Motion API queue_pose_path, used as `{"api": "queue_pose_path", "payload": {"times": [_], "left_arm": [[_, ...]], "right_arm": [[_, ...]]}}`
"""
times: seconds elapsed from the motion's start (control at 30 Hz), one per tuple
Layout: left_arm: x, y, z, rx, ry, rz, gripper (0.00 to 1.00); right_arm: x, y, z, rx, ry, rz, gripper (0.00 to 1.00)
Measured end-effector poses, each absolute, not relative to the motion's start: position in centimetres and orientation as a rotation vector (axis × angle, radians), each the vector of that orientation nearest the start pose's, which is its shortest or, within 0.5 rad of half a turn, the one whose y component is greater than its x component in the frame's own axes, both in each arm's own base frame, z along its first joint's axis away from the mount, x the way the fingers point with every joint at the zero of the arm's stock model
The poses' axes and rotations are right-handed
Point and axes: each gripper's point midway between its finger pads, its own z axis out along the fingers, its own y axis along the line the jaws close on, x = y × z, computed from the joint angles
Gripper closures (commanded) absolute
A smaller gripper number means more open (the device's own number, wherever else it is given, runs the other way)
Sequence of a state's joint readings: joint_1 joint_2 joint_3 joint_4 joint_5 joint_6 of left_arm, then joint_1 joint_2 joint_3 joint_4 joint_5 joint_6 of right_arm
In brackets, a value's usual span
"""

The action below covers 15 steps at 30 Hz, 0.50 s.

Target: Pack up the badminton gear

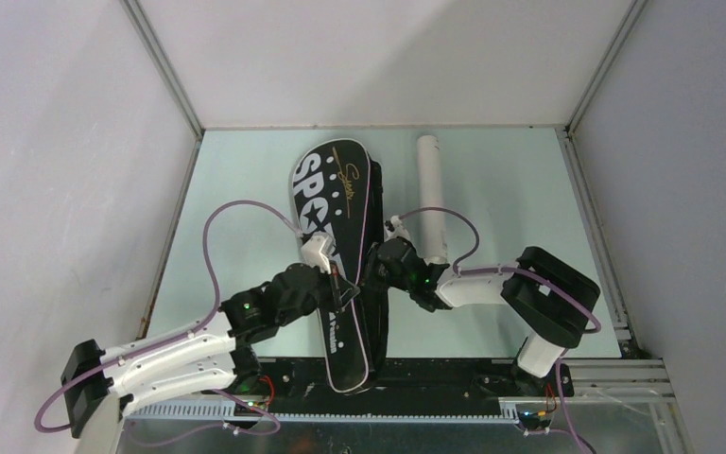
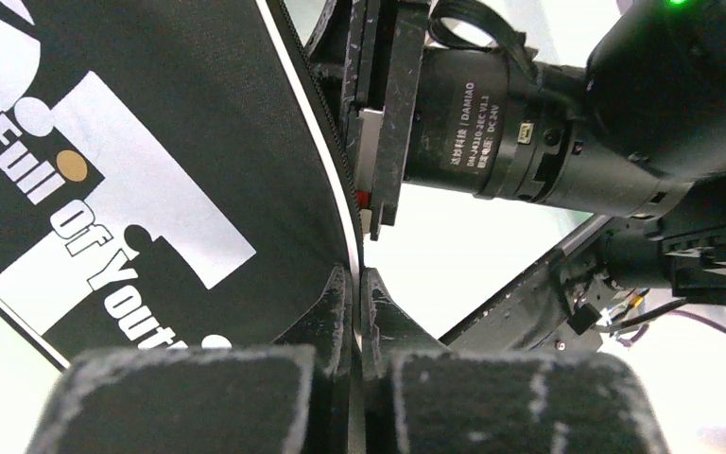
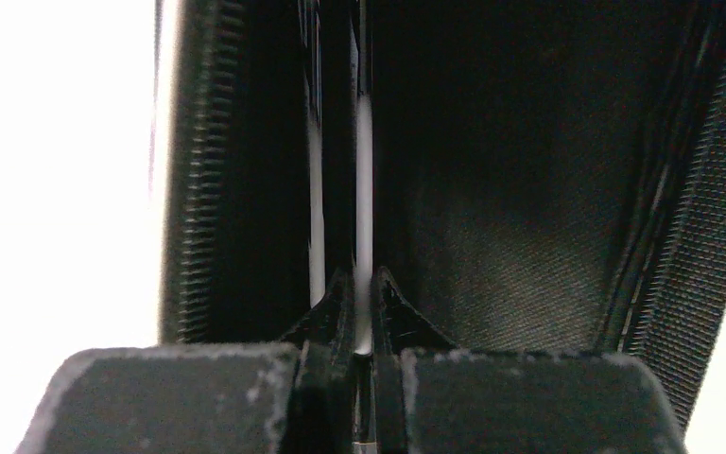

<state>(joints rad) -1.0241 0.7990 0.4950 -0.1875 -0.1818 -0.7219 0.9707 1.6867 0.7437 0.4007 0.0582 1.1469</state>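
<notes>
Right gripper is pinched tight on a racket shaft and left gripper on the right edge of the bag (image 1: 326, 189), flat on the table (image 1: 246, 189) just beside the tube (image 1: 432, 194), I'd guess to spread the zip side for packing.

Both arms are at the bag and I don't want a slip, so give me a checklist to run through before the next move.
1. Hold of the left gripper on the racket bag: ok, shut on its piped edge.
2. Hold of the right gripper on a racket shaft: ok, shut on it.
3. Bag open at the right grip: ok, zipper teeth and lining show.
4. Packing of the white cardboard tube: not ok, it lies on the table beside the bag.
5. Whether rackets and shuttlecocks are inside: rackets yes, two shafts show; shuttlecocks cannot tell, none in view.
</notes>
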Motion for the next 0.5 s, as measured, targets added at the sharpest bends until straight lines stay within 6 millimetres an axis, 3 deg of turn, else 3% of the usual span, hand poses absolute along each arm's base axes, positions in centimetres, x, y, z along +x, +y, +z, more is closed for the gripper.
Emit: {"api": "queue_pose_path", "payload": {"times": [0.33,0.43,0.5], "left_arm": [[16.2,-24.5,13.7,0.087,2.141,-0.902,1.0],[16.4,-24.4,13.8,0.07,2.134,-0.895,0.97],[16.5,-24.3,13.7,0.065,2.136,-0.885,0.83]], "right_arm": [[23.6,39.7,5.4,0.256,2.342,1.148,0.99],[23.7,40.0,5.3,0.256,2.337,1.154,0.89],[23.8,40.0,5.3,0.255,2.339,1.151,0.77]]}}
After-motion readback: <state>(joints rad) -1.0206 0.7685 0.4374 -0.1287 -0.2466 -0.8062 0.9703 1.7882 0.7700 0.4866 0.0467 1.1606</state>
